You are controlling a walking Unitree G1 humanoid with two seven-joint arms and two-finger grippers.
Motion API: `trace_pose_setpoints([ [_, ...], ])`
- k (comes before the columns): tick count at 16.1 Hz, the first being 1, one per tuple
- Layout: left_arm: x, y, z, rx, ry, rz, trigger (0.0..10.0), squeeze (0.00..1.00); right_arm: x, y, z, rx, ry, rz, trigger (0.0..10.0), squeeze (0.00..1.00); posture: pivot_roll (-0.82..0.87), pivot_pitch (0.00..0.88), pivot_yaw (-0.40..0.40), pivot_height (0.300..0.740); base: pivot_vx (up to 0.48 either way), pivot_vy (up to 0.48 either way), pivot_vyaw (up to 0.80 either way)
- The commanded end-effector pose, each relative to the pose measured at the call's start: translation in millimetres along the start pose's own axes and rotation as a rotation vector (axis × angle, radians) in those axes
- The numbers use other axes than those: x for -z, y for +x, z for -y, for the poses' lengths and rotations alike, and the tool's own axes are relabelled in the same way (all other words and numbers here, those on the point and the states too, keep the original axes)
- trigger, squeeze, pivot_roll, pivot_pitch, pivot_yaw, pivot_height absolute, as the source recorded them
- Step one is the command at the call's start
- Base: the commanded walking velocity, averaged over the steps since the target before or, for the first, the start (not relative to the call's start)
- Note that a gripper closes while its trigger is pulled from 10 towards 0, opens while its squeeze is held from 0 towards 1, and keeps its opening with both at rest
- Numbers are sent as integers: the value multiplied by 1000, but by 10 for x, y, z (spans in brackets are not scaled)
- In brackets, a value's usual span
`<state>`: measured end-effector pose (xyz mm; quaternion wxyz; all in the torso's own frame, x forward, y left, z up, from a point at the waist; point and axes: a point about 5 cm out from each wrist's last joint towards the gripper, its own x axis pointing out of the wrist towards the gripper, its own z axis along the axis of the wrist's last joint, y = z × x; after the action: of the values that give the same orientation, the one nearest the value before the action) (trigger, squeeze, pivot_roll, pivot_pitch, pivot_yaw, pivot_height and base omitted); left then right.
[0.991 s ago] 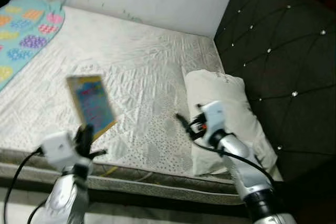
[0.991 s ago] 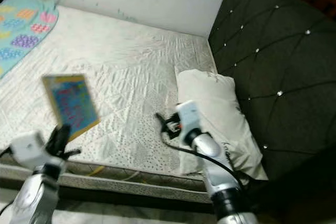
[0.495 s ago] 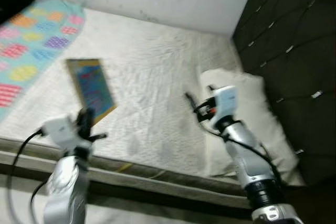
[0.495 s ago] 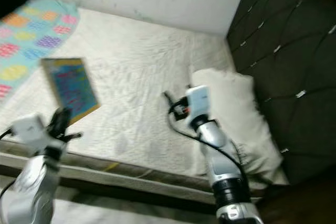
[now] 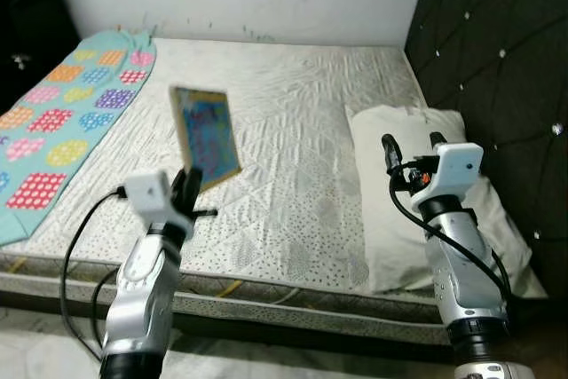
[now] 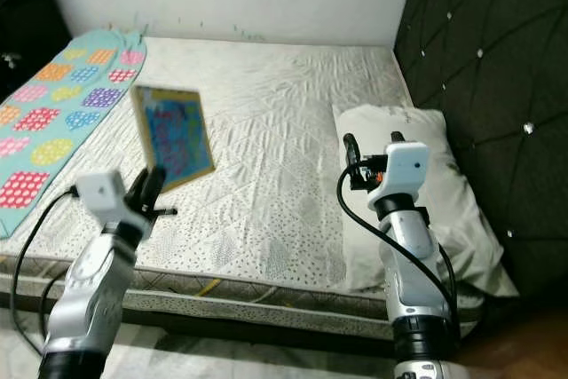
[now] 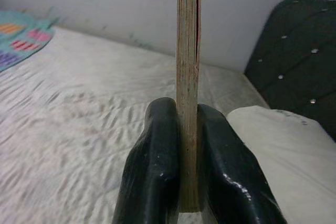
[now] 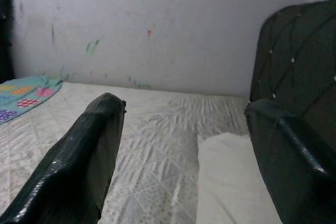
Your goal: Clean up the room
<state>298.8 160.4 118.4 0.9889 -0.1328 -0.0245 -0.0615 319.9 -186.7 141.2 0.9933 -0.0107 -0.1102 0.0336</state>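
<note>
A thin book [image 5: 206,137] is pinched upright by the left gripper [image 7: 188,156], above the near left of the bed [image 5: 302,104]. The right gripper [image 5: 410,144] is spread wide — empty, over the pillow [image 5: 399,130]. The book should be kept squeezed firmly and carried level.

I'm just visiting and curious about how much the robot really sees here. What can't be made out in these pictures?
- Book: the cover print is too small to read in the eye views; the left wrist view shows its edge alone, clamped in the left hand.
- Pillow: partly covered by the right arm; the open right hand hovers above it.
- Patterned blanket: cut off by the left edge.
- Floor below the mattress: pale, cropped.
</note>
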Motion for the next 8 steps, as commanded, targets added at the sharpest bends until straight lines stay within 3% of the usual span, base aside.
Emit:
trace_pose_setpoints([
  [1, -93, 55, 54, 36, 26, 45, 10000, 0, -60, 10, -18, 8, 7, 31, 10000, 0, -143, 0, 92, 740, 0, 0, 0],
  [8, 13, -66, -5, 18, 30, 21, 10000, 0, -45, -116, -47, 30, 22, 15, 10000, 0, -164, 0, 74, 740, 0, 0, 0],
])
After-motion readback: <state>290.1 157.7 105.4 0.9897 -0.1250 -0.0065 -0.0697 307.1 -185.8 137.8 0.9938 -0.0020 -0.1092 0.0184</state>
